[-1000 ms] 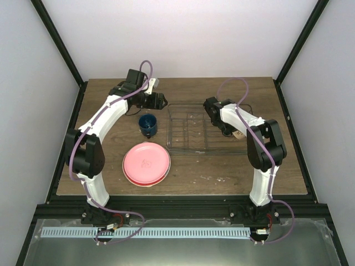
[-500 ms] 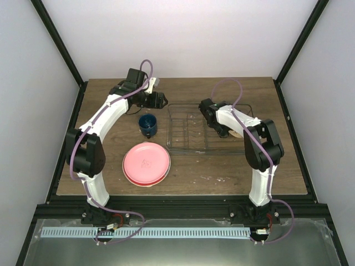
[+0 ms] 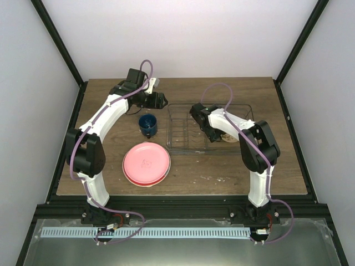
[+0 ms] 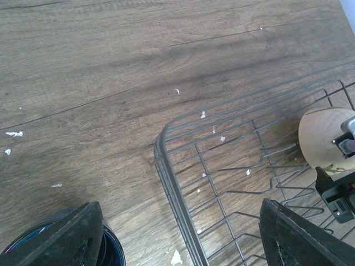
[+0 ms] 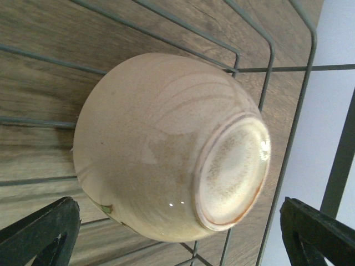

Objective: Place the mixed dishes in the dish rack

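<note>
bowl (image 5: 166, 144): glossy ceramic | dish rack (image 4: 169, 185): grey metal wire | table (image 4: 83, 66): matt wood

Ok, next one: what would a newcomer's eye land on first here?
The bright pink plate, near-left of the dish rack, stands out most from above. The cream bowl fills the right wrist view, lying foot-up inside the rack's right end, and the dark blue mug sits left of the rack.
</note>
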Controlling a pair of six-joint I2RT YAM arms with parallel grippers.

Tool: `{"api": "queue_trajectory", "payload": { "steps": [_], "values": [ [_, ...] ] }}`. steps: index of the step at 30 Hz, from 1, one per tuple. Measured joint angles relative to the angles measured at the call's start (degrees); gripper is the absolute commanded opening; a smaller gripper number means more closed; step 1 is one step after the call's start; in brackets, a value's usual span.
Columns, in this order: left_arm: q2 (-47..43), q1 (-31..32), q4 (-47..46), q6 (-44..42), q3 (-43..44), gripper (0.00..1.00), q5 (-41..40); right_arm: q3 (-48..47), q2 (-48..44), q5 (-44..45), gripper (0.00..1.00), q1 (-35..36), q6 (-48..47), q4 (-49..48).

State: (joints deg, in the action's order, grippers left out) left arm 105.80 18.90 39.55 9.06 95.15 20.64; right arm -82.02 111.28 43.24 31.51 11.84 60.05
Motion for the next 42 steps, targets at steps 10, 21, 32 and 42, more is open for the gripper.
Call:
{"api": "queue_trajectory", "payload": {
  "steps": [10, 21, 32, 42],
  "values": [
    [0.4, 0.0, 2.8, -1.3, 0.7, 0.79, -3.1, -2.6, -0.2, -3.1, 1.0, 1.9, 1.5, 2.9],
    [-0.1, -0.2, 4.9, -2.1, -0.9, 0.79, -6.9, 0.4, -0.1, 1.3, 1.0, 1.6, 0.9, 0.0],
    [-3.4, -0.3, 7.1, -2.5, -3.7, 0.79, -9.4, 1.2, 1.7, 7.2, 1.0, -3.2, -0.3, -3.8],
    [-4.1, -0.4, 10.4, -3.6, -4.3, 0.8, -12.5, 3.1, -2.3, 0.1, 1.0, -5.4, -4.6, -8.8]
  ]
}}
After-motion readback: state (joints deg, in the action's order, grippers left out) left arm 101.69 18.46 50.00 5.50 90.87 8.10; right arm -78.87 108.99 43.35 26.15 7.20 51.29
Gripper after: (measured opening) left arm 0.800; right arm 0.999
